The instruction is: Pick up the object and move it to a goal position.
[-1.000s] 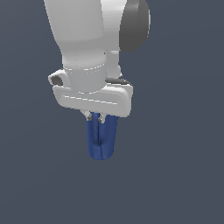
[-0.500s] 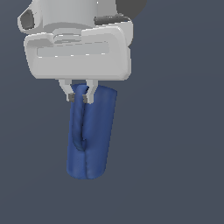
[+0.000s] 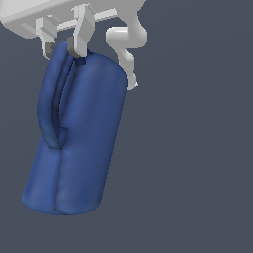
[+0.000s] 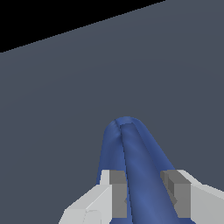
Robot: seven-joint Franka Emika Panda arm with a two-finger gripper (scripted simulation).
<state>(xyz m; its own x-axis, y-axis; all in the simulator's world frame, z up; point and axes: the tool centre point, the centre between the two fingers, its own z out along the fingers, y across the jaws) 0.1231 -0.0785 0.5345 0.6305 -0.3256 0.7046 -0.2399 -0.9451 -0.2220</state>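
Hanging under the gripper (image 3: 63, 43), the blue cup (image 3: 79, 143) points down toward 6 o'clock, leaning a bit toward 7. The fingers (image 4: 117, 192) are clamped on its loop handle (image 3: 48, 116), near the top. No counter shows under it. I think the best way now is to move slowly and keep squeezing, so the cup does not swing or slip.

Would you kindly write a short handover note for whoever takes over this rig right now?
Tool: shut on the blue cup, fingers clamped on its loop handle, near the top.
Cup: hanging below the tool, tilted, with no support visible beneath it in either view.
Done: the pick-up.
Left: carry it to the goal, which is not marked in either view, and release.
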